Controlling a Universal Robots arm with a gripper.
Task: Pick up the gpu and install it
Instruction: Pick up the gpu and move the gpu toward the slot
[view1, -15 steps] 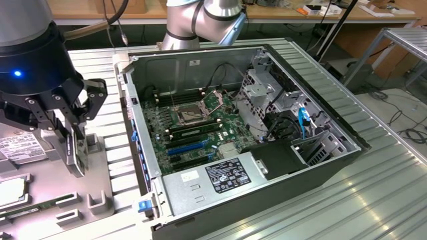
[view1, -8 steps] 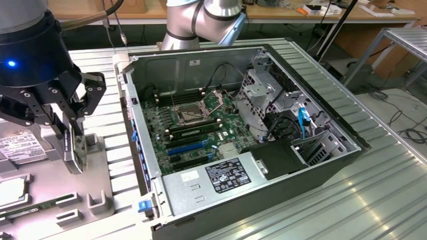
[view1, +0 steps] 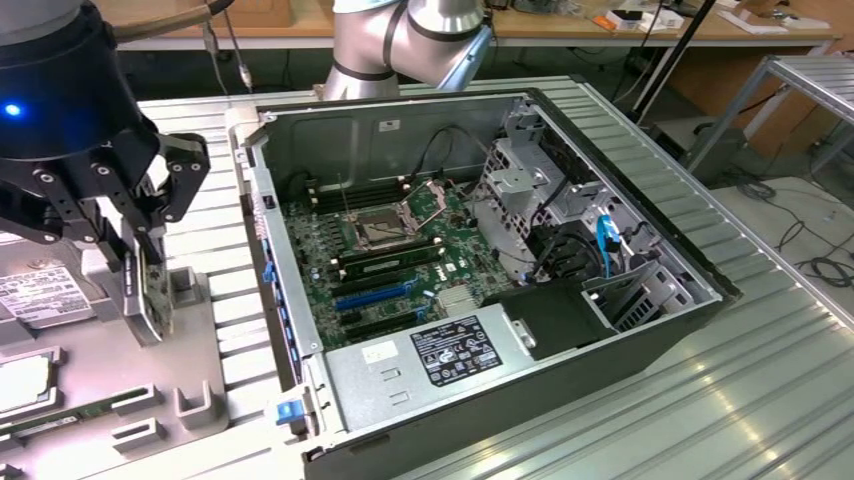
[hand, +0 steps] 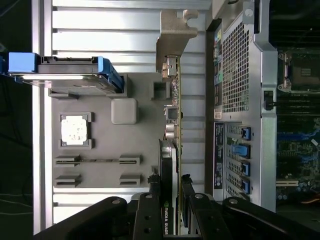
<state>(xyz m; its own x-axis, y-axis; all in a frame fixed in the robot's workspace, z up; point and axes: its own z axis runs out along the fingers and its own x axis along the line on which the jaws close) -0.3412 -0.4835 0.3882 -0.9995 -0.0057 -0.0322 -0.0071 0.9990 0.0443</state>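
The gpu (view1: 144, 305) is a thin dark card that stands on edge over the grey parts tray (view1: 200, 385) at the exterior view's left. My gripper (view1: 140, 268) comes down on it from above, shut on its upper edge with a finger on each face. In the wrist view the gpu (hand: 173, 107) runs edge-on away from my gripper (hand: 170, 184), its silver end bracket (hand: 175, 35) at the far end. I cannot tell whether the card still touches its holder in the tray. The open computer case (view1: 694, 290) lies beside the tray, its motherboard (view1: 400, 215) and blue card slots (view1: 374, 293) exposed.
The grey tray (hand: 100, 135) also holds a processor chip (hand: 76, 131) and a silver drive with a white label (view1: 40, 295) in a blue-handled carrier. The case's rear panel with blue slot latches (hand: 244, 150) lies close alongside the card. All of it rests on a ribbed metal table (view1: 747, 400).
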